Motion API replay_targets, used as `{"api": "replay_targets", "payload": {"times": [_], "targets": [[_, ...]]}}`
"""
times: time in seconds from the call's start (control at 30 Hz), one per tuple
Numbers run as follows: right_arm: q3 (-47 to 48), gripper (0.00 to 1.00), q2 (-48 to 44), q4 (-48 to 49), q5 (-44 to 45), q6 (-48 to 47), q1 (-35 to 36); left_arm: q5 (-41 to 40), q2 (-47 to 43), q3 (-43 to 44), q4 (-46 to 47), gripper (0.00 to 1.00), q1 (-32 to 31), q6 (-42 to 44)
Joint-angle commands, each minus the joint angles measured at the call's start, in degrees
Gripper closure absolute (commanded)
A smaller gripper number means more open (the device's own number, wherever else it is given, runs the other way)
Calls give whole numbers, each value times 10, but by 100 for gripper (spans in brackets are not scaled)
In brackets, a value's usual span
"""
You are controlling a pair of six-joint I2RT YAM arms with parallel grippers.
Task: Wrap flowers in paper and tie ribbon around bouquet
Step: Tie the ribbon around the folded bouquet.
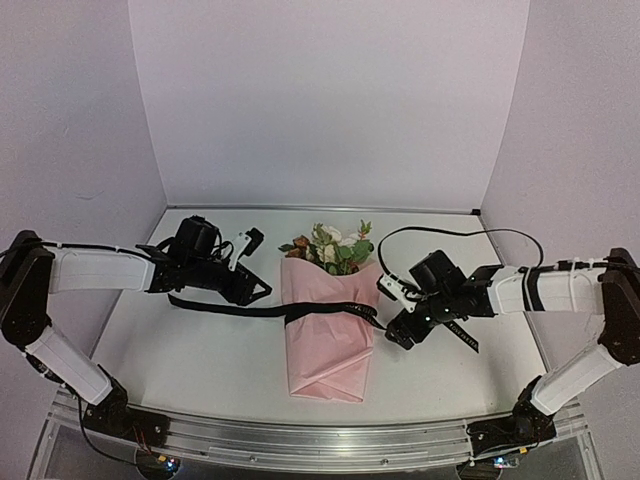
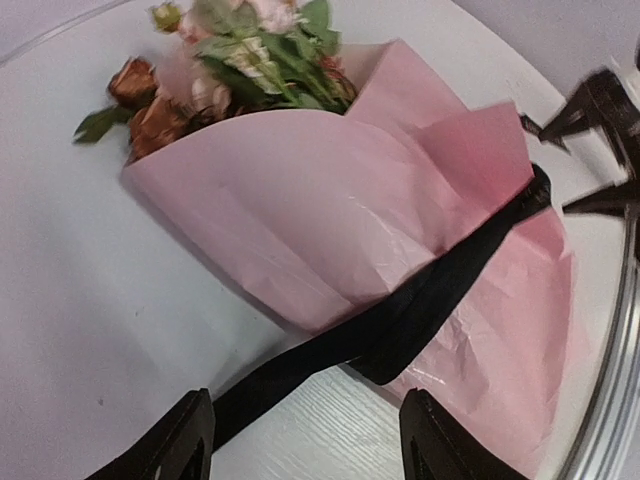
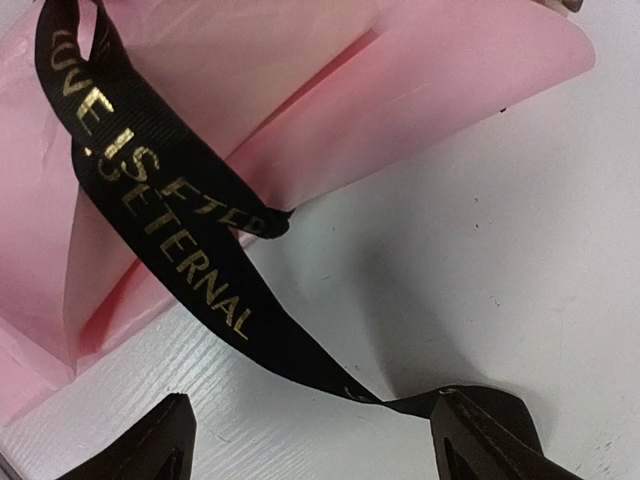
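Where the desk (image 1: 180, 365) meets its near metal rail (image 1: 320, 445), the folded foot of the bouquet (image 1: 325, 335) lies just beyond, flat on the desk midway between the arms. Its pink paper (image 1: 330, 375) forms a cone that widens away from the rail, one flap folded over another.

The black ribbon (image 1: 230, 308) crosses the cone about halfway up, running sideways. To the left it trails over the bare desk beneath the left arm (image 1: 95, 270). To the right it comes off the paper's edge and ends beside the right arm (image 1: 545, 288). The right wrist view shows gold lettering on it and two strands overlapping at the paper's edge.

The left fingers (image 2: 190, 440) stand wide apart just left of the cone, gripping nothing. The ribbon lies on the desk and passes close by one of them; whether it touches I cannot tell. The right fingers (image 3: 480, 435) are spread wide too, low over the desk just right of the cone, with nothing clamped between them. The ribbon's tail runs up to one finger and seems to meet it.

Farther on, the flowers (image 1: 330, 248) spill from the cone's open mouth, cream, pink and rust blooms with green leaves, pointing toward the back wall (image 1: 320, 100). A black cable (image 1: 450, 232) loops over the desk behind the right arm.
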Motion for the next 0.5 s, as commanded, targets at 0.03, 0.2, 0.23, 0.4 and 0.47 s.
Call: {"api": "replay_targets", "payload": {"times": [0.03, 0.2, 0.23, 0.4, 0.47], "targets": [[-21, 15, -6, 18, -21, -66, 1, 9, 18, -20, 26, 33, -24, 237], [-19, 15, 14, 18, -6, -106, 19, -24, 55, -18, 25, 31, -38, 284], [-18, 15, 17, 18, 1, -115, 24, -26, 62, -11, 22, 31, -40, 291], [-9, 16, 46, 46, 46, -158, 40, -52, 111, 18, 18, 30, -60, 320], [-2, 16, 57, 53, 67, -171, 46, -63, 128, 30, 18, 29, -66, 330]]}}
